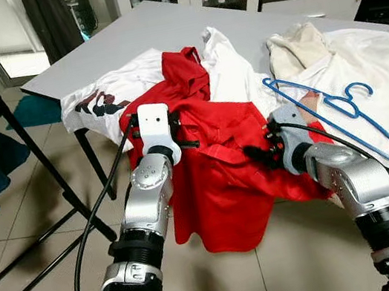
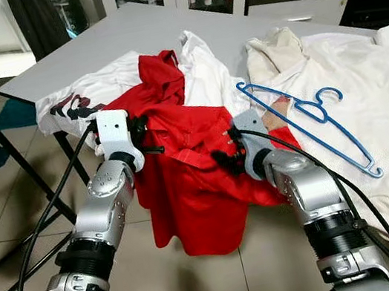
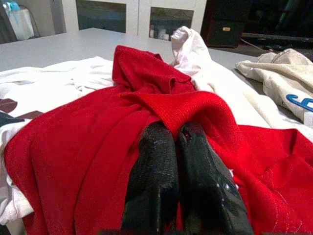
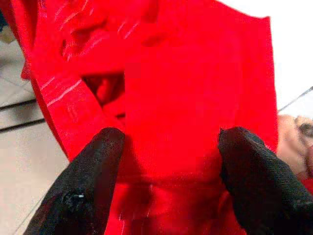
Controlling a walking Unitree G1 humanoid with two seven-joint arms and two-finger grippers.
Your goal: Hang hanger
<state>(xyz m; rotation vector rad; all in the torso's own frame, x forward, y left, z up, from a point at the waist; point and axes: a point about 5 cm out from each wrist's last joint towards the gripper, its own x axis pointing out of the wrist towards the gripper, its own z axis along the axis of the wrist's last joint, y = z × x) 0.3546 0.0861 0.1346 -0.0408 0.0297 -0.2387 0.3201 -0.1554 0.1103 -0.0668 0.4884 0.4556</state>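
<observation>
Arms both bent forward from the lower frame in the left eye view, silver jointed shells with black cables. Left end effector (image 1: 177,135) sits centre-left, right end effector (image 1: 257,155) centre-right, both at the red shirt (image 1: 219,179), a soft knit draped over the grey worktop (image 1: 130,36) edge. Blue hanger (image 1: 341,120), thin plastic, lies right of centre on a white garment (image 1: 377,68).

Left wrist view: black textured fingers (image 3: 156,181) pressed together, clamped on a red fabric fold.

Right wrist view: fingers (image 4: 88,181) spread apart, red cloth between them.
</observation>
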